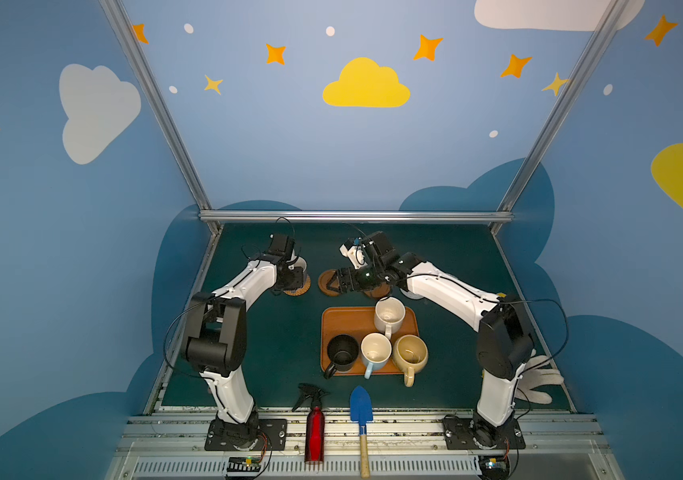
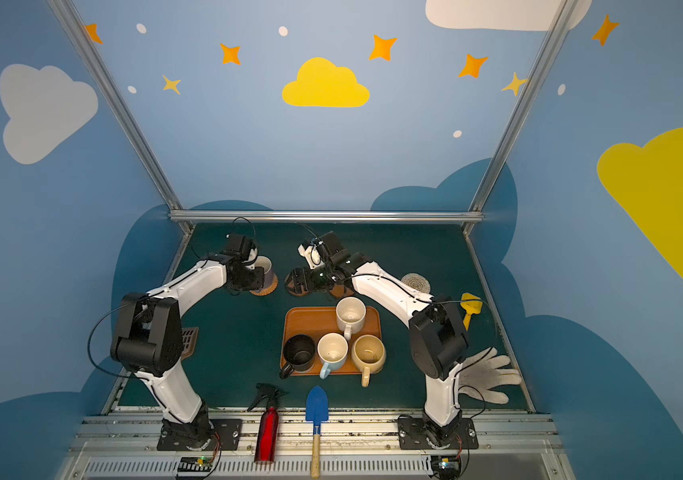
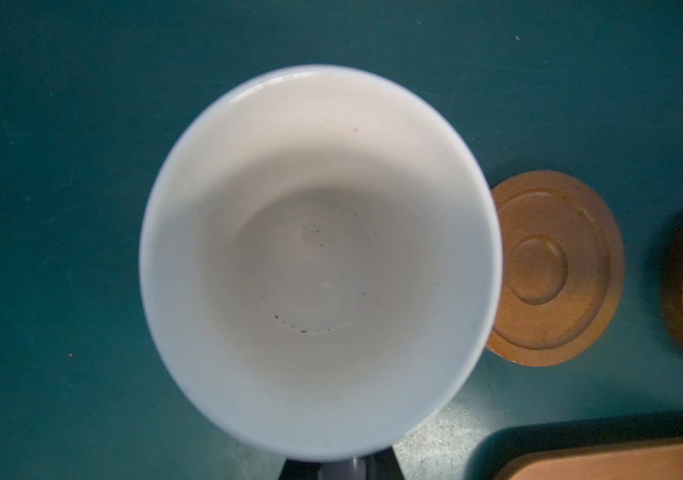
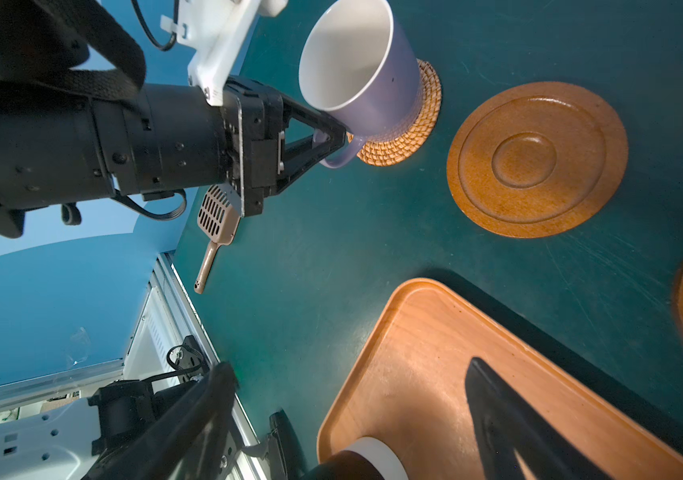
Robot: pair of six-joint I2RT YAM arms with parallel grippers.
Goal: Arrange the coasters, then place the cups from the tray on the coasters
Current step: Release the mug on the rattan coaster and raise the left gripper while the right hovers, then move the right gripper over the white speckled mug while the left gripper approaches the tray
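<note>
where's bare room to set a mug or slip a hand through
Free: the tray's far-left corner, beside the cream mug and behind the black mug; the mat between tray and left arm. Crowded: the tray's near edge, three mugs side by side, and the wooden coaster by the right claw.

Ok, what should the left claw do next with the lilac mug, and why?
Probably open the left claw and let go: it is shut on the handle of the lilac mug, which appears to sit on the woven coaster.
</note>
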